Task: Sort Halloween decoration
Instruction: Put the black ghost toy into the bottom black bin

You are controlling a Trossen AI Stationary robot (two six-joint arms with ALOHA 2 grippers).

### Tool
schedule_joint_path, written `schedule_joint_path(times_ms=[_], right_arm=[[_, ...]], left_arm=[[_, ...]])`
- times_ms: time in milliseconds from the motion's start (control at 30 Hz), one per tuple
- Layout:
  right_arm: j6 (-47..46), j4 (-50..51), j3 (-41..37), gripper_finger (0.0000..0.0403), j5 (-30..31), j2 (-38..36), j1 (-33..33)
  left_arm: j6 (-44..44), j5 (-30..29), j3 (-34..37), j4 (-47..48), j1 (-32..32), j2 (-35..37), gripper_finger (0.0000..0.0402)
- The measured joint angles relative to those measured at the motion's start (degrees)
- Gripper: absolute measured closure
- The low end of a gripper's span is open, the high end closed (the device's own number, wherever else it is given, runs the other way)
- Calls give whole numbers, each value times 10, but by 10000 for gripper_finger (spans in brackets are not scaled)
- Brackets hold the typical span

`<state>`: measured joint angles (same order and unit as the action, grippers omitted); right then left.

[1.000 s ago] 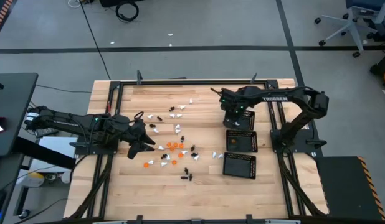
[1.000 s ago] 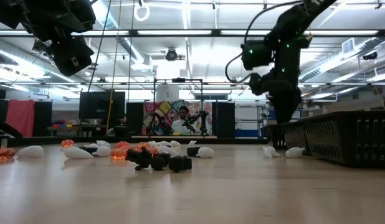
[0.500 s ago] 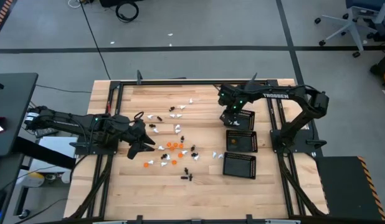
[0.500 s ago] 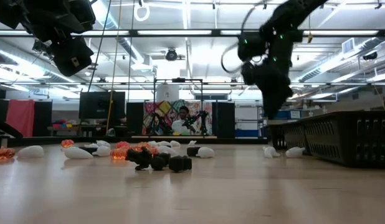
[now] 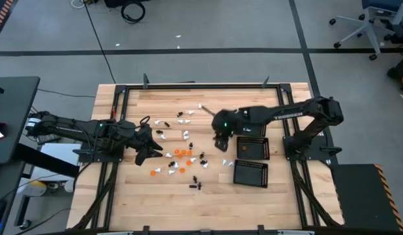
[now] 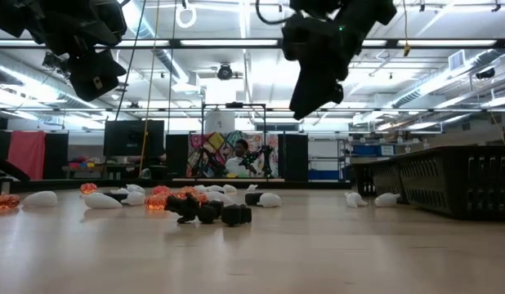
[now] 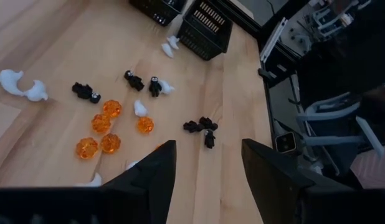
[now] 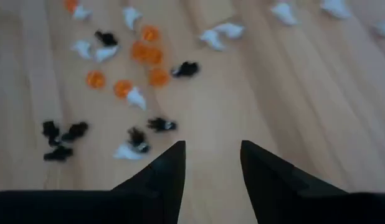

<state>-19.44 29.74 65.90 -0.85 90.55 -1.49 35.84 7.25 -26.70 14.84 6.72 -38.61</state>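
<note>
The Halloween decoration lies scattered across the middle of the wooden table: orange trinkets [image 5: 182,154], white ones [image 5: 186,135] and black ones [image 5: 195,185], most resting loose on the boards. My right gripper [image 5: 221,145] hangs open above the right fringe of the scatter, slanting down, with nothing between its fingers [image 8: 212,152]. My left gripper [image 5: 151,151] stands open in the air at the left fringe of the scatter, also with nothing in it [image 7: 208,155]. In the low view both grippers are well clear of the table, the right one [image 6: 306,106] and the left one [image 6: 93,77].
Three square black mesh trays stand in a row along the table's right side: far [image 5: 255,126], middle [image 5: 252,149] and near [image 5: 250,172]. A black metal frame [image 5: 201,85] borders the table. A person shows far off in the room beyond [image 6: 239,157].
My right gripper has swung away from above the far tray toward the table's middle and a little nearer, rising as it went, and now hangs over the scattered trinkets. The trinkets and trays lie as before.
</note>
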Motion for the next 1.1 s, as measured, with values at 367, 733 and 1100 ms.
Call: schedule_joint_path(times_ms=[367,733,1100], right_arm=[[-15,27,95,223,13,156,134],[29,235,219,196,7,244,141],[118,82,182,190,84,248,172]], left_arm=[[3,-10,0,-4,0,0,209],[8,-10,0,1,0,0,209],[11,-10,0,1,0,0,209]])
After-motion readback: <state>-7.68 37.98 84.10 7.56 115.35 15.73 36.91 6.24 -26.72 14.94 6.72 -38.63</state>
